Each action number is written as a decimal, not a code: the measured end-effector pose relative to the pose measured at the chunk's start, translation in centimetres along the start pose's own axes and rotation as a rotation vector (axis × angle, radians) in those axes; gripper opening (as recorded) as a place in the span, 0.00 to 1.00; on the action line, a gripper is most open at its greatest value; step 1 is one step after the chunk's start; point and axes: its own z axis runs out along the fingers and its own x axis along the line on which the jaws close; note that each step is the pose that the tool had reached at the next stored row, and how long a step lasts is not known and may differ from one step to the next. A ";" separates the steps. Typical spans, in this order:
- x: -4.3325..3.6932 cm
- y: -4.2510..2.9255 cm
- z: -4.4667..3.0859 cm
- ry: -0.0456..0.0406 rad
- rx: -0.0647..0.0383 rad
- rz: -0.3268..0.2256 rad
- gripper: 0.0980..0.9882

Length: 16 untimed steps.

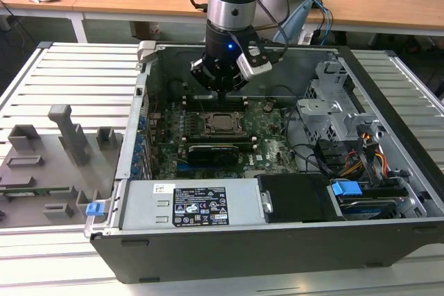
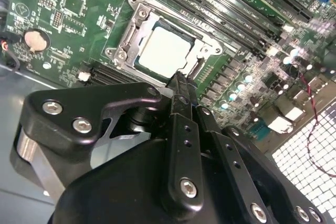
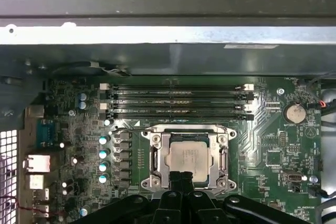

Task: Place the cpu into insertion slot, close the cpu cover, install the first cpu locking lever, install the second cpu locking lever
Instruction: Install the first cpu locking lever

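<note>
The cpu point(image 3: 190, 157) is already seated, so the cover-and-lever steps appear to be in hand. Nearest, the gripper point(image 3: 181, 174) has its jaws pressed together with nothing between them, the tip poised at the near edge of the cpu cover point(image 3: 226, 156). That cover looks to lie down around the chip, over the insertion slot point(image 3: 163, 158) at mid circuit board point(image 3: 273, 129). Whether the levers are latched cannot be told. Pressing calls for contact on metal frame, not chip. Beyond lie the memory slots point(image 3: 178, 100).
</note>
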 end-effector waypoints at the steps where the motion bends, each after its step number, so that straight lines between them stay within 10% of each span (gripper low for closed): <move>1: 0.19 0.00 0.00 -0.0004 0.000 -0.001 0.01; 16: 2.53 0.00 0.06 -0.0040 0.000 -0.002 0.01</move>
